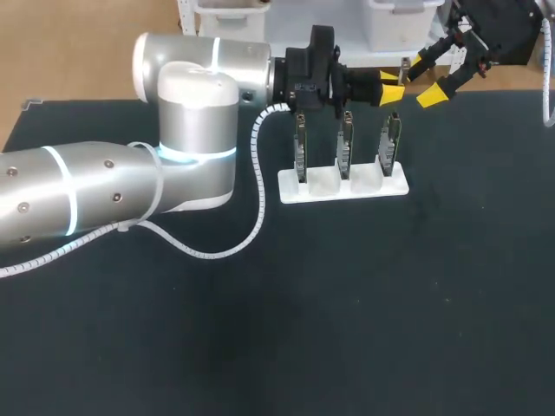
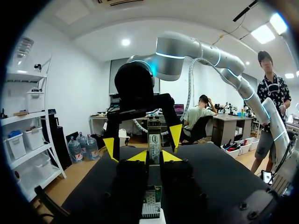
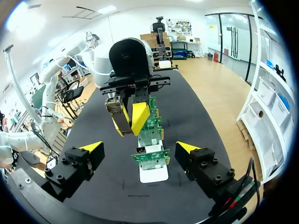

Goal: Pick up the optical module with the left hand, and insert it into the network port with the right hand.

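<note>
Clamping the optical module (image 2: 154,142) between narrowed fingers, the left gripper (image 1: 390,87) hangs just over the white rack's (image 1: 342,187) end circuit board (image 1: 389,143) (one of three); the right gripper (image 1: 429,78) gapes wide nearby, holding nothing.

The optical module (image 2: 154,125) carries a white label (image 2: 154,144) with a small round logo and fine print, too small to read. Nothing else legible.

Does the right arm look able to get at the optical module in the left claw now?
Probably yes: the open right claw faces the optical module held by the left claw, nothing showing between them.
</note>
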Controlling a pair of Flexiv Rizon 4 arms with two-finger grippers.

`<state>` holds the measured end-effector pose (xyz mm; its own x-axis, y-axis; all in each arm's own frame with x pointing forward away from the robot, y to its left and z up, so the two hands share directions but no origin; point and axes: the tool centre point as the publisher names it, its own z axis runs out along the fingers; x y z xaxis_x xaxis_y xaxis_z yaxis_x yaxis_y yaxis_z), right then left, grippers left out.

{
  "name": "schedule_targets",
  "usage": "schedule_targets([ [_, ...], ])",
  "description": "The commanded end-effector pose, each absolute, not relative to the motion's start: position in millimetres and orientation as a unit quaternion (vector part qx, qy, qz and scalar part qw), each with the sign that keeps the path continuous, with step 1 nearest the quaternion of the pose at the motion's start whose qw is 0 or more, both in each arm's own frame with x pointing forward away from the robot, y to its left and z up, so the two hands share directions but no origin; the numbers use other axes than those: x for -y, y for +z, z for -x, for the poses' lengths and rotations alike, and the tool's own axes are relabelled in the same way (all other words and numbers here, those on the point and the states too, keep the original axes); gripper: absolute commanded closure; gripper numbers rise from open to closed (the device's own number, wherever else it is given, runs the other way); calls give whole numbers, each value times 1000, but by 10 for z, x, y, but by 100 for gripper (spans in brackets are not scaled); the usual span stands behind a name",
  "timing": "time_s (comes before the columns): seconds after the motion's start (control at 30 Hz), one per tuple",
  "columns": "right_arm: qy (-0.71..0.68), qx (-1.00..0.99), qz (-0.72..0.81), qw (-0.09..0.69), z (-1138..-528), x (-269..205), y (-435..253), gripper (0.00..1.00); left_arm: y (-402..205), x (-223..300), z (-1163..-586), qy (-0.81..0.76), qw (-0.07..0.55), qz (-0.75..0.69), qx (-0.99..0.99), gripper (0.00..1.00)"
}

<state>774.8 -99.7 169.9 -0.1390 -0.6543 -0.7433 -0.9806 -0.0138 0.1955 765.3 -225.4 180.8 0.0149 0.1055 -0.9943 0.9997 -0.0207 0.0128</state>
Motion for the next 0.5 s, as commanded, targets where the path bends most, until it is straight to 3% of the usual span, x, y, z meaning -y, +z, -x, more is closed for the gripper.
schedule_targets([
  [0.03, 356, -665, 615, 230, -7725, 997, 1699, 0, 1799, 2279, -7659, -474, 469, -534, -520, 100],
  [0.5, 356, -665, 615, 230, -7725, 997, 1699, 0, 1738, 2284, -7639, -474, 467, -528, -528, 100],
])
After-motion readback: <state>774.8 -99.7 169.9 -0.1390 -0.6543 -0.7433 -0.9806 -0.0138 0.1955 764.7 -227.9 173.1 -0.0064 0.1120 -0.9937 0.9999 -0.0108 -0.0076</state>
